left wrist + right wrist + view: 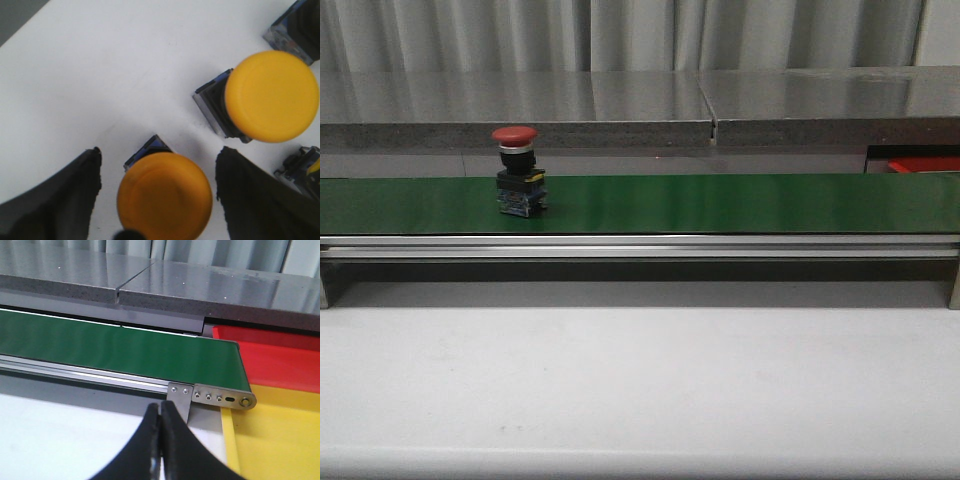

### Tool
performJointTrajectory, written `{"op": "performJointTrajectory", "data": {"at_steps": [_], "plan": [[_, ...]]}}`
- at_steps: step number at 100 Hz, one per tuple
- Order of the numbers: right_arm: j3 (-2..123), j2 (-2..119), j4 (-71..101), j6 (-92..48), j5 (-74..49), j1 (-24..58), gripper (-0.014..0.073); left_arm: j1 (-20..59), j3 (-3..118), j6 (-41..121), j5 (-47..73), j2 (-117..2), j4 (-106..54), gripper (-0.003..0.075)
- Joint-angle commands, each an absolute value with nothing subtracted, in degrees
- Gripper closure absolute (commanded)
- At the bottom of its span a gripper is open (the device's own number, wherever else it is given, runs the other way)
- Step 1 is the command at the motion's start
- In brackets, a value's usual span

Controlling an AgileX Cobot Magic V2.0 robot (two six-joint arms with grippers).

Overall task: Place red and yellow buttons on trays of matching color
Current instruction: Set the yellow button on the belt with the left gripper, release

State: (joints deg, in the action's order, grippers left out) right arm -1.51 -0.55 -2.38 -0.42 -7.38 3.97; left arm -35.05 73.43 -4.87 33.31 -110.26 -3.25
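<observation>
A red button (518, 168) with a mushroom cap stands upright on the green conveyor belt (720, 204), left of centre. Neither arm shows in the front view. In the left wrist view my left gripper (159, 162) is open, its fingers (65, 195) on either side of a yellow button (165, 196) on the white table without touching it. A second yellow button (270, 96) stands just beyond. In the right wrist view my right gripper (161, 412) is shut and empty near the belt's end. The red tray (270, 352) and yellow tray (280, 440) lie beside it.
Parts of two more button bases (292, 30) (302, 167) show at the edge of the left wrist view. A grey counter (620, 105) runs behind the belt. The belt's metal end bracket (215, 395) sits just ahead of my right fingers.
</observation>
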Motion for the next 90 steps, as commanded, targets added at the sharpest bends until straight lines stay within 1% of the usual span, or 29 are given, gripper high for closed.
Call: {"op": "performJointTrajectory", "data": {"at_steps": [1, 9, 21, 23, 25, 33, 52, 64, 80, 90], "plan": [[-1.54, -1.57, -3.02, -0.54, -2.51, 4.05, 0.0711, -35.23, 75.14, -5.49, 31.90, -107.45, -3.40, 0.0334], [-1.54, -1.57, -3.02, -0.54, -2.51, 4.05, 0.0711, -35.23, 75.14, -5.49, 32.25, -107.45, -3.40, 0.0416], [-1.54, -1.57, -3.02, -0.54, -2.51, 4.05, 0.0711, -35.23, 75.14, -5.49, 32.60, -106.96, -3.40, 0.0597], [-1.54, -1.57, -3.02, -0.54, -2.51, 4.05, 0.0711, -35.23, 75.14, -5.49, 32.70, -106.80, -3.40, 0.0617], [-1.54, -1.57, -3.02, -0.54, -2.51, 4.05, 0.0711, -35.23, 75.14, -5.49, 32.85, -106.49, -3.40, 0.0656], [-1.54, -1.57, -3.02, -0.54, -2.51, 4.05, 0.0711, -35.23, 75.14, -5.49, 33.51, -105.12, -3.40, 0.0739], [-1.54, -1.57, -3.02, -0.54, -2.51, 4.05, 0.0711, -34.90, 75.14, -5.49, 34.97, -98.65, -3.70, 0.0739], [-1.54, -1.57, -3.02, -0.54, -2.51, 4.05, 0.0711, -33.20, 75.23, -5.49, 34.97, -93.11, -4.97, 0.0739], [-1.54, -1.57, -3.02, -0.54, -2.51, 4.05, 0.0711, -26.96, 77.14, -2.64, 37.09, -87.66, -4.97, 0.0739], [-1.54, -1.57, -3.02, -0.54, -2.51, 4.05, 0.0711, -22.10, 79.93, -1.53, 39.65, -87.42, -4.97, 0.0739]]}}
